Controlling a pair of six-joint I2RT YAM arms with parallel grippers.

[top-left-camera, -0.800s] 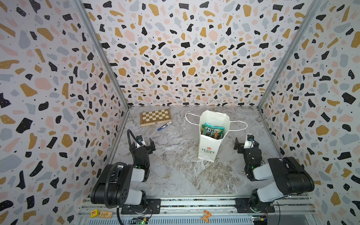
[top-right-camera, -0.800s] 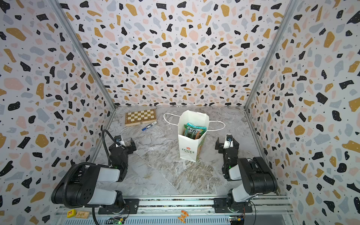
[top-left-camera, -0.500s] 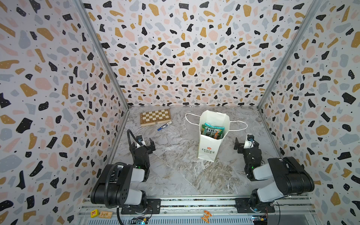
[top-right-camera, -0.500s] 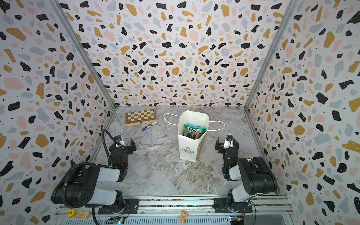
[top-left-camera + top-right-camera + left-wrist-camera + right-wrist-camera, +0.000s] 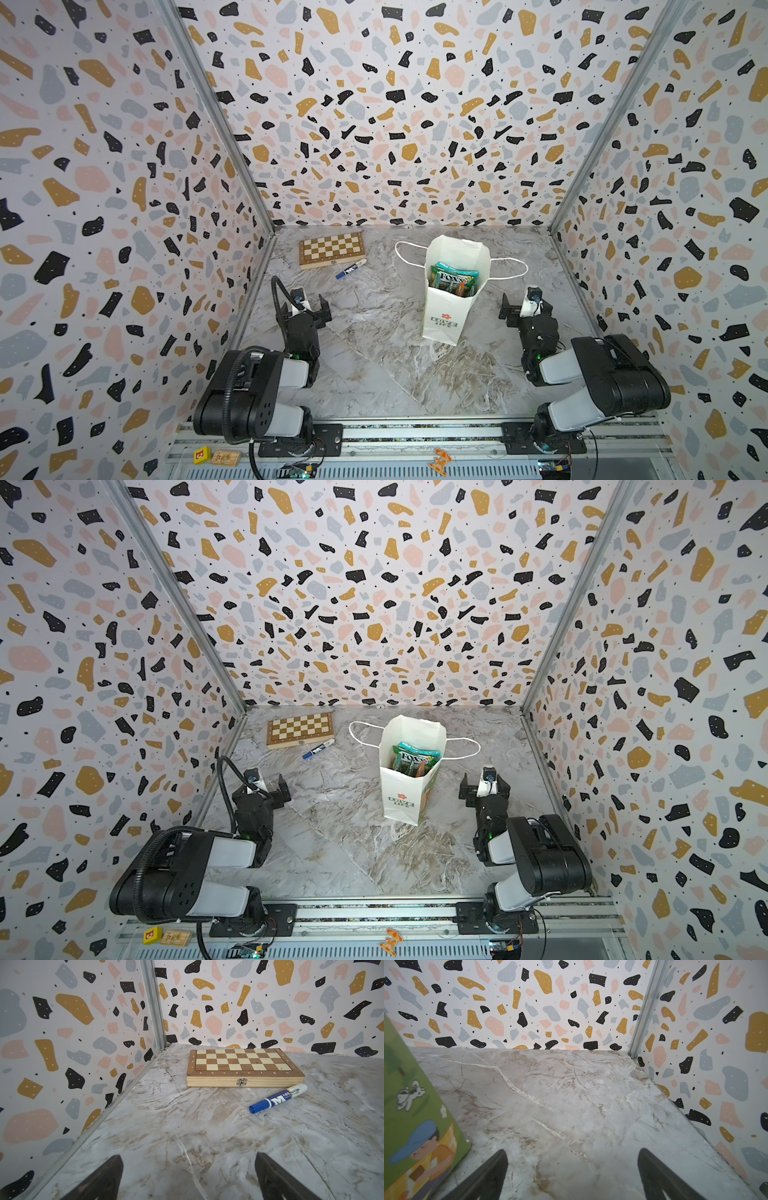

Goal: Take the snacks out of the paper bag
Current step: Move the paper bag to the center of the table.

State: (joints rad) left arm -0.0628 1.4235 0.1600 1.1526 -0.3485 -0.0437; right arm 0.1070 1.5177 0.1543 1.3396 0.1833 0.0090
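No snacks [image 5: 454, 279] out of the paper bag [image 5: 444, 318] yet; my left gripper [image 5: 304, 306] and right gripper [image 5: 525, 306] gape empty

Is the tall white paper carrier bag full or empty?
Not empty: the white paper bag stands upright, mouth open, with glossy green and teal candy packets inside. How many, cannot tell.

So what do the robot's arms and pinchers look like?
The left arm and right arm are chunky black blocks joined by smooth white tubes. A black ribbed cable loops off the left one. Each has a tiny green light near the wrist. The left gripper and right gripper are black, each with a small white camera and two dark pointed fingers.
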